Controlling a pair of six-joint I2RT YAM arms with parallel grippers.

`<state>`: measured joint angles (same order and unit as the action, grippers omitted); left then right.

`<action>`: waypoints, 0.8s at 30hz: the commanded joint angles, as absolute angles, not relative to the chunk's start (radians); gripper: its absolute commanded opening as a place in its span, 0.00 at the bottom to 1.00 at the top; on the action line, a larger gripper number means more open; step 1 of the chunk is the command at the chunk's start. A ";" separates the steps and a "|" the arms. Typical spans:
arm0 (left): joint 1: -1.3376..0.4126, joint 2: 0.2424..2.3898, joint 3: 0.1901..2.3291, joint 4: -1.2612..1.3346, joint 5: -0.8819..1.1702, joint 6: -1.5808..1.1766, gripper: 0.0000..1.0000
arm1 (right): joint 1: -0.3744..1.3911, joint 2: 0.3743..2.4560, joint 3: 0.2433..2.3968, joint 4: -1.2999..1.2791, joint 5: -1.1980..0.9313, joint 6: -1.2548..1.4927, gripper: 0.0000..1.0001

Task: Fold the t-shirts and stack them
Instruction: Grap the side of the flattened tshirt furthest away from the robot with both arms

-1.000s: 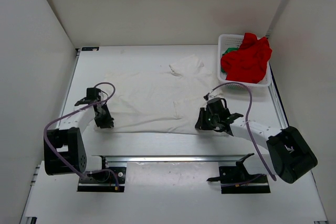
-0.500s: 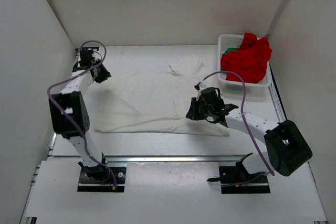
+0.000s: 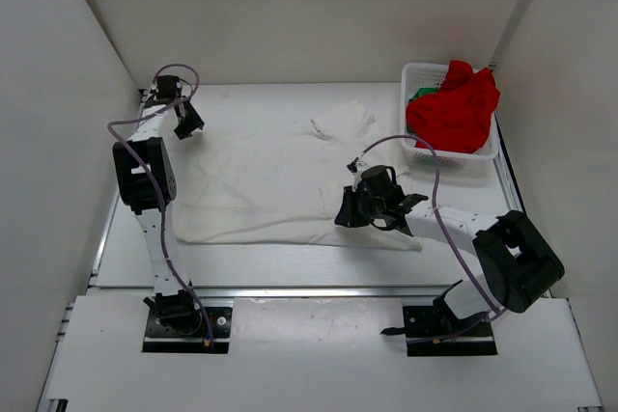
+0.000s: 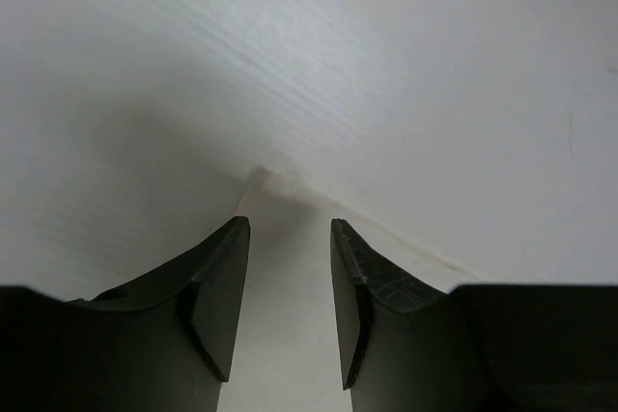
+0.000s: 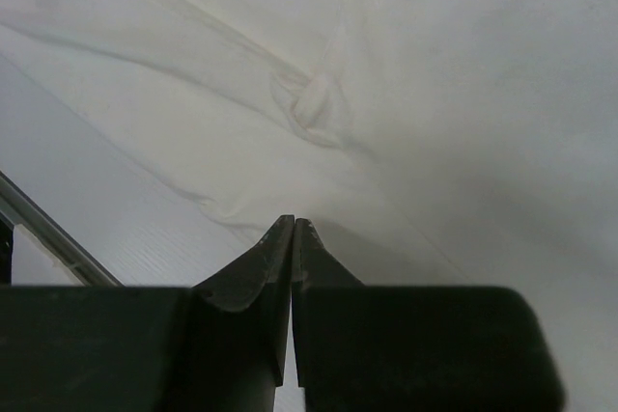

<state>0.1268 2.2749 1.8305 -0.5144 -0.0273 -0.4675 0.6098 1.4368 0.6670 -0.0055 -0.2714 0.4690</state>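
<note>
Jaws of the left gripper [image 4: 290, 229] stand apart with nothing clamped; in the left wrist view the two black fingers [image 4: 220, 287] frame a pointed corner of the cream-white cloth t-shirt [image 4: 280, 335], which runs down between them over the white table [image 4: 386, 65]. In the overhead view this gripper [image 3: 186, 124] sits at the upper left of the frame, over the far left corner of the shirt.

Jaws of the right gripper [image 5: 292, 224] are pressed together, tip to tip. No cloth shows between them. They hang just above the cream-white shirt, and a small puckered fold [image 5: 314, 108] lies above them in the right wrist view. Overhead, the right gripper [image 3: 350, 211] is right of the frame's centre, over the shirt's lower right part.

The cream-white t-shirt [image 3: 270, 180] lies spread flat across the middle of the table [image 3: 290, 256], with one sleeve reaching towards the upper middle of the frame.

At the upper right stands a white plastic mesh basket [image 3: 410, 74]. The bright red cloth t-shirt [image 3: 454, 108] is heaped in it and spills over its rim. A little of the bright green cloth t-shirt [image 3: 421, 96] peeks out at the red one's left edge.
</note>
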 commanded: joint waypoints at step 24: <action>0.113 2.407 2.080 -0.735 -0.077 -0.425 0.12 | 0.373 1.681 1.108 0.005 -0.180 0.417 0.33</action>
<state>0.1101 2.4626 2.1151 -0.7029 -0.0822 -0.4191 0.4374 1.5684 0.9512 0.0040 -0.2607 0.4595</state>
